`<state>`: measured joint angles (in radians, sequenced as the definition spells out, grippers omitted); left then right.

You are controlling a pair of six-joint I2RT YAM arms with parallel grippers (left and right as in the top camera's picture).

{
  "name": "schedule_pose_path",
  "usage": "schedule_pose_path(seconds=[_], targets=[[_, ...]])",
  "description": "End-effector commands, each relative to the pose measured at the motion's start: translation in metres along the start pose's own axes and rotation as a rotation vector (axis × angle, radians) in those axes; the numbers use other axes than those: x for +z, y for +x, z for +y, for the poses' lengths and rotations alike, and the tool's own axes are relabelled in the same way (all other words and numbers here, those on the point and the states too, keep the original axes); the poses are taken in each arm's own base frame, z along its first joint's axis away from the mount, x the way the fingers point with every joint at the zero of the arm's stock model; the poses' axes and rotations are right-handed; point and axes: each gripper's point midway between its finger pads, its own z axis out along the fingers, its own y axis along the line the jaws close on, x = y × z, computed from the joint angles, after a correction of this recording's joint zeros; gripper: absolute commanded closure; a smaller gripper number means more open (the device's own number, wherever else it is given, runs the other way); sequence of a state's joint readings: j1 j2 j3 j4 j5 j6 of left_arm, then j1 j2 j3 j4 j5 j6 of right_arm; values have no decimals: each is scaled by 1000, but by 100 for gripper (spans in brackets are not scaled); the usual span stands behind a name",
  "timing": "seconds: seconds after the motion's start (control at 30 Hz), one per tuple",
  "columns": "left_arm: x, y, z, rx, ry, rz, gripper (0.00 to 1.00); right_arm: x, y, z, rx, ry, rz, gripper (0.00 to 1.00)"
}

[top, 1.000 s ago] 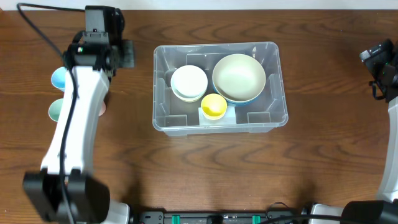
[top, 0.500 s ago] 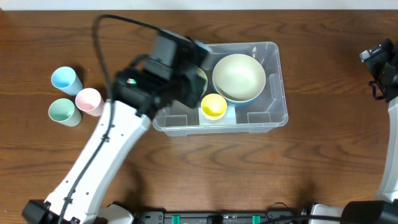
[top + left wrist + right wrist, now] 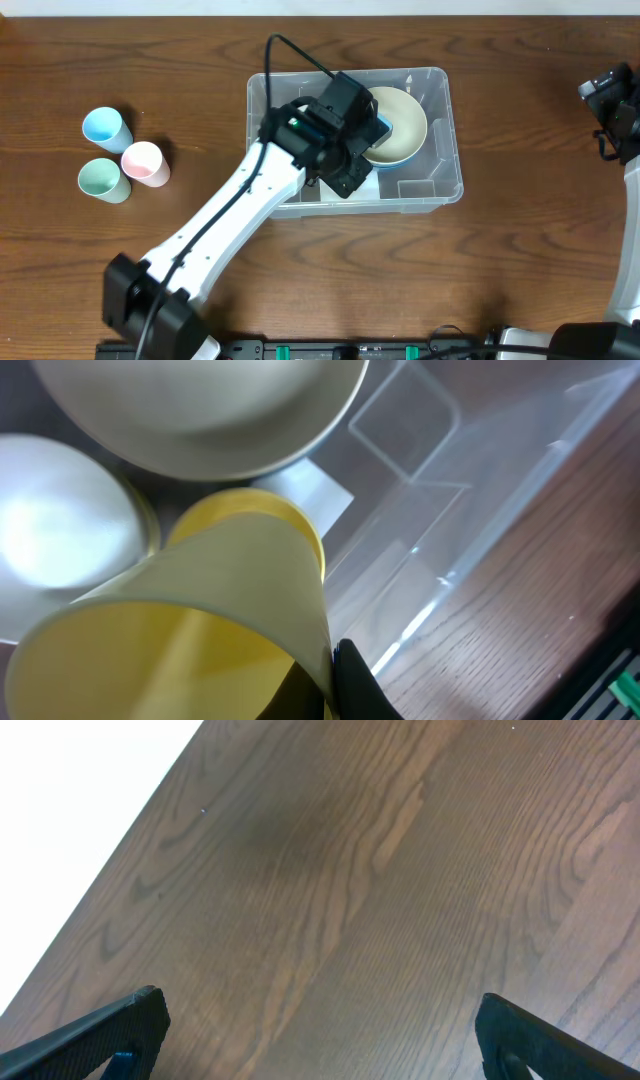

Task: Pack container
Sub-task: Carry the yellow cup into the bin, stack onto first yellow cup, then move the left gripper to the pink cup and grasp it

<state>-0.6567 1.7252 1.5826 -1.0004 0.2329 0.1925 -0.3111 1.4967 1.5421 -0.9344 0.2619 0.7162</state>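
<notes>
The left gripper [image 3: 322, 696] clamps a tilted yellow cup [image 3: 190, 630] over the container [image 3: 452, 150] in the middle of the table [image 3: 200, 60] — the right gripper [image 3: 320, 1045] is spread wide, empty. Risk: so tilted, it may catch the other yellow cup [image 3: 262, 518] and topple it

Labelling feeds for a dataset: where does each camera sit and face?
Overhead: above the table, looking down at the container; left arm and right arm show.
Left wrist: on the left arm, above the container, facing a yellow cup and large bowl; one jaw shows.
Right wrist: on the right arm, facing the table; both jaws show, spread.
Shared by overhead and left wrist: container, large bowl.
</notes>
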Motion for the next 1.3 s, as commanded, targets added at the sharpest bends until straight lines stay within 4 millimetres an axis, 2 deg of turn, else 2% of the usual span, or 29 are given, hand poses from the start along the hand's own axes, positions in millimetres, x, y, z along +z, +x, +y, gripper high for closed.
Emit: schedule_pose_path(seconds=[0.0, 0.07, 0.1, 0.13, 0.17, 0.2, 0.23, 0.37, 0.47, 0.6, 0.7, 0.8, 0.9, 0.97, 1.07, 1.17, 1.27], targets=[[4, 0, 4, 17, -14, 17, 94, -4, -5, -1, 17, 2, -17, 1], [6, 0, 4, 17, -14, 22, 94, -4, -5, -1, 17, 2, -17, 1], [6, 0, 4, 17, -15, 21, 83, -4, -5, -1, 18, 2, -17, 1], [6, 0, 4, 17, -15, 21, 58, -4, -5, -1, 18, 2, -17, 1], [6, 0, 4, 17, -15, 20, 28, -4, -5, -1, 18, 2, -17, 1], [6, 0, 5, 17, -17, 21, 11, -4, -5, -1, 17, 2, -17, 1], [6, 0, 7, 16, -27, 22, 6, -4, -5, -1, 18, 2, -17, 1], [-9, -2, 22, -24, -131, 1, 5, -4, -5, -1, 17, 2, -17, 1], [-39, -9, 27, -40, -187, -75, 2, -4, -5, -1, 17, 2, -17, 1], [-95, -9, 41, -123, -280, -209, 1, -4, -5, -1, 17, 2, -17, 1], [-143, 7, 61, -238, -370, -303, 1, -4, -5, -1, 18, 2, -17, 1], [-185, 33, 87, -394, -459, -377, 2, -4, -5, -1, 18, 2, -17, 1], [-213, 63, 114, -548, -527, -413, 2, -4, -5, -1, 18, 2, -17, 1], [-224, 86, 135, -695, -569, -413, 2, -4, -5, -1, 17, 2, -17, 1], [-225, 115, 165, -832, -623, -367, 2, -4, -5, -1, 18, 2, -17, 1], [-214, 136, 194, -929, -656, -295, 2, -4, -5, -1, 18, 2, -17, 1], [-193, 153, 220, -1012, -660, -199, 2, -4, -5, -1, 18, 2, -17, 1]])
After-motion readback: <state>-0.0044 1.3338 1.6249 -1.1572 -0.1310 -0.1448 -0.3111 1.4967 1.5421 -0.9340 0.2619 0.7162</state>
